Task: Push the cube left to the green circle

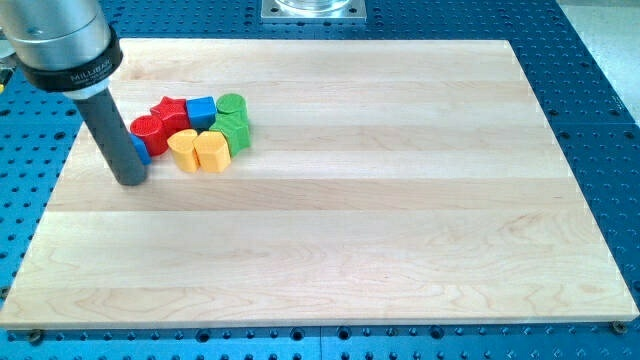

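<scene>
The blue cube (201,110) sits in a tight cluster at the board's upper left, touching the green circle (231,104) on its right. My tip (131,181) rests on the board at the cluster's lower left, left of the yellow blocks. A second blue block (141,152) is mostly hidden behind my rod. The red star (170,109) lies just left of the blue cube.
The cluster also holds a red circle (148,127), a yellow many-sided block, a yellow heart (212,150) and a second green block (236,132). The wooden board (400,200) lies on a blue perforated table. The arm's metal base (313,9) is at the view's top.
</scene>
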